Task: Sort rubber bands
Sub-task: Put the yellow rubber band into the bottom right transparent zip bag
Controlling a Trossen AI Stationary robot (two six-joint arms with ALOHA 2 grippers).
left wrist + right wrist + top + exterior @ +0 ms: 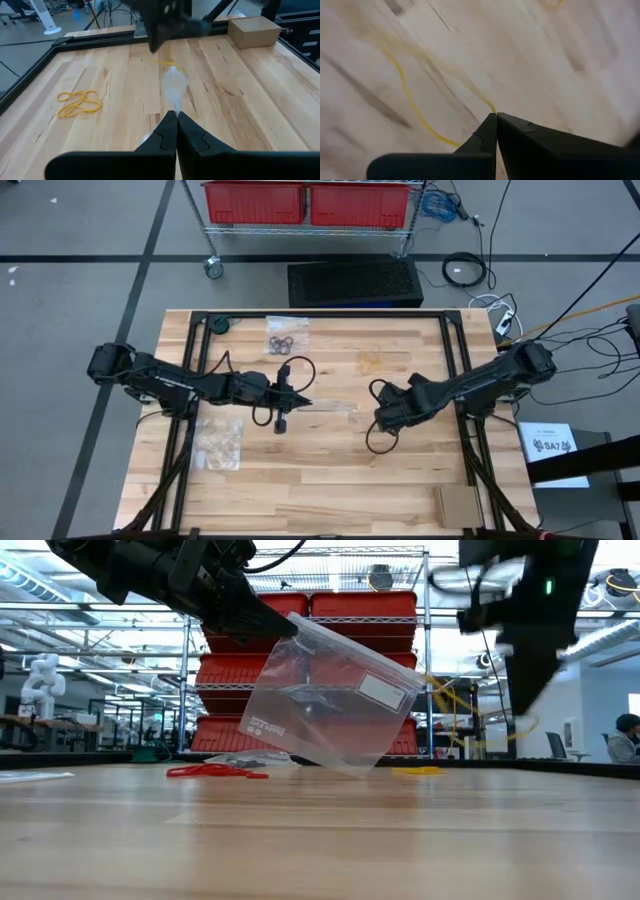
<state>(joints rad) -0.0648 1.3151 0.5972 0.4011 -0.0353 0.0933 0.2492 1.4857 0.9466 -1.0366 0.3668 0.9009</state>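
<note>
My left gripper [303, 403] [176, 118] is shut on a clear flat plastic bag [325, 700] near the table's middle. My right gripper [383, 420] [495, 116] hovers to its right, shut, with a yellowish tan rubber band [415, 107] running up to its fingertips. More tan bands [79, 102] [370, 363] lie loose on the wood. Red bands [215, 772] lie flat behind the bag. Black bands [283, 341] rest on a second clear bag near the far edge. My left gripper pinches the clear bag's upper corner [292, 628] between its two fingers, coming level from the table's left. The bag hangs tilted below the fingers, and its lower edge [345, 770] is just above the table. My right gripper points down at the table from above. One end of the tan band [491, 107] meets its shut fingertips, and the rest trails away below; the fingers hide the contact itself.
A third clear bag [218, 442] lies flat near the table's left side. A cardboard box [459, 504] [252, 30] stands at the near right corner. A black frame rail [320, 314] edges the table. Red bins [330, 660] stand beyond the far edge.
</note>
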